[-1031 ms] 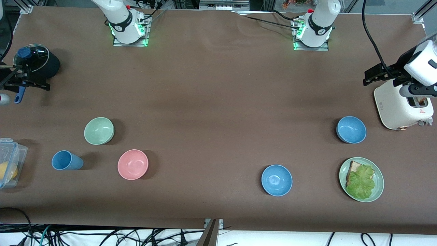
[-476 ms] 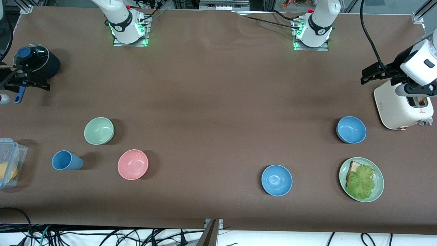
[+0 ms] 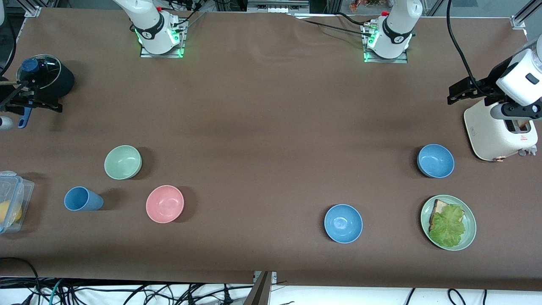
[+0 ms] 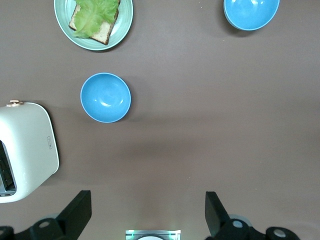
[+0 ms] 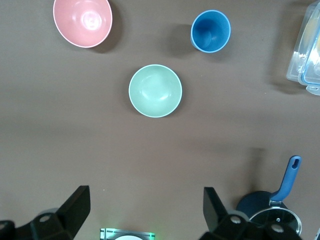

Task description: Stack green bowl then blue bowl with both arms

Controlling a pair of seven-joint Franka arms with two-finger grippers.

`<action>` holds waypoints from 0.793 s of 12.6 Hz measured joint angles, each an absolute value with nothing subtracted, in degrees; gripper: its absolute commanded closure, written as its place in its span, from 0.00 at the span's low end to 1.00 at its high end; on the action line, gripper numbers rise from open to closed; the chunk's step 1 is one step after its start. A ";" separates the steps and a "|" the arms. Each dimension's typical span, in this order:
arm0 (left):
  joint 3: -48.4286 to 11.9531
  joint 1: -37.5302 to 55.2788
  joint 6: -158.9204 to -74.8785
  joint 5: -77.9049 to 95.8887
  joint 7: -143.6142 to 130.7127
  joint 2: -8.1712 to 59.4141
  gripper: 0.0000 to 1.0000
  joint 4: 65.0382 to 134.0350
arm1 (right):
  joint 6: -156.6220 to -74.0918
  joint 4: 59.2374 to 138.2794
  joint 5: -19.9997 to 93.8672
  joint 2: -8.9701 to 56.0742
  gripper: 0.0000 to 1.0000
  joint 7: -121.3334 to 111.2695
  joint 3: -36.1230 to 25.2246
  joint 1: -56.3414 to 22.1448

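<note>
Left end effector [image 3: 459, 91], upper right of the front frame over the toaster [image 3: 499, 133], fingers apart, empty. Right end effector [image 3: 25, 101], upper left by the pot [image 3: 44, 78], likewise spread.

Green bowl [image 3: 123, 162] mid-left on the tabletop [image 3: 271, 127]; blue bowl [image 3: 435, 160] mid-right. Both look light, rigid, smooth; pinch the rim.

Count: two blue bowls, one green, one pink bowl [image 3: 164, 203].

A brown table [image 3: 262, 127] holds a green bowl [image 3: 123, 162], pink bowl [image 3: 164, 203] and blue cup [image 3: 82, 199] toward the right arm's end. Toward the left arm's end sit 2 blue bowls [image 3: 343, 223] [image 3: 435, 160], a toaster [image 3: 495, 135] and a green plate [image 3: 469, 235] of toast and lettuce. A lidded dark pot [image 3: 44, 76] and a clear container [image 3: 12, 201] stand at the right arm's end.
</note>
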State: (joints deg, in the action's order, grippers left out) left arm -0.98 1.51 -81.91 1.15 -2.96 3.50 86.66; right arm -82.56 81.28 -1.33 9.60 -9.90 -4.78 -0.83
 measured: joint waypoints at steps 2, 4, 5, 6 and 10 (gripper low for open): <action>-0.97 1.23 -81.91 1.15 -2.96 3.50 0.00 86.67 | -82.56 81.28 -1.33 9.61 0.00 -9.90 -4.76 -0.84; -0.97 1.10 -81.81 1.15 -2.96 3.50 0.00 86.71 | -82.56 81.28 -1.33 9.62 0.00 -9.90 -4.75 -0.84; -0.97 1.06 -81.77 1.15 -2.96 3.50 0.00 86.73 | -82.56 81.28 -1.33 9.62 0.00 -9.90 -4.75 -0.84; -0.97 1.03 -81.76 1.15 -2.96 3.50 0.00 86.73 | -82.56 81.28 -1.33 9.62 0.00 -9.90 -4.75 -0.84; -0.97 1.02 -81.74 1.15 -2.96 3.50 0.00 86.73 | -82.56 81.28 -1.33 9.63 0.00 -9.90 -4.75 -0.84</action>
State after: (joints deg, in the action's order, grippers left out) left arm -0.97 1.02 -81.74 1.15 -2.96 3.50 86.73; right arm -82.56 81.28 -1.33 9.63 -9.90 -4.75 -0.84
